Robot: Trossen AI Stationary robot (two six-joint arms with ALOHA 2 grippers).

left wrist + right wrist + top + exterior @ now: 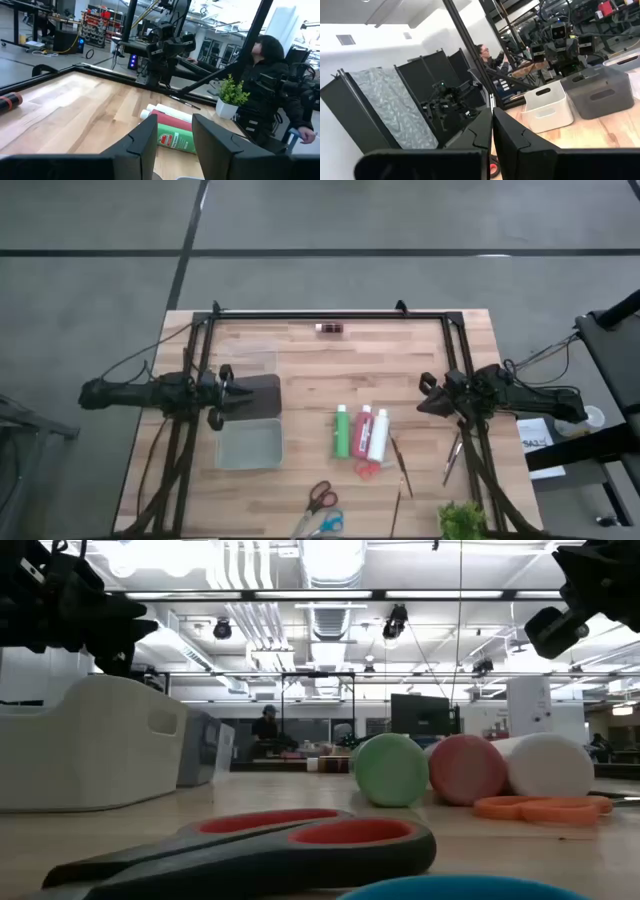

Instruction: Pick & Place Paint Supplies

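Three paint bottles lie on their sides, side by side, at the table's middle: green [342,432], red [362,430], white [378,436]. The low view shows their ends: green [392,770], red [468,768], white [545,765]. Thin brown-handled brushes [401,464] [452,452] lie flat to their right. My left gripper [228,390] [175,145] hovers open over the dark bin, left of the bottles. My right gripper [422,402] [492,135] hovers shut to the right of the bottles, above the brushes.
A dark grey bin [258,395] and a pale bin [250,446] stand left of the bottles. Orange scissors [367,470], red-handled scissors [320,497] and blue-handled scissors [326,525] lie near the near edge. A small plant [461,520] stands at the near right. A person [272,90] sits beyond the table.
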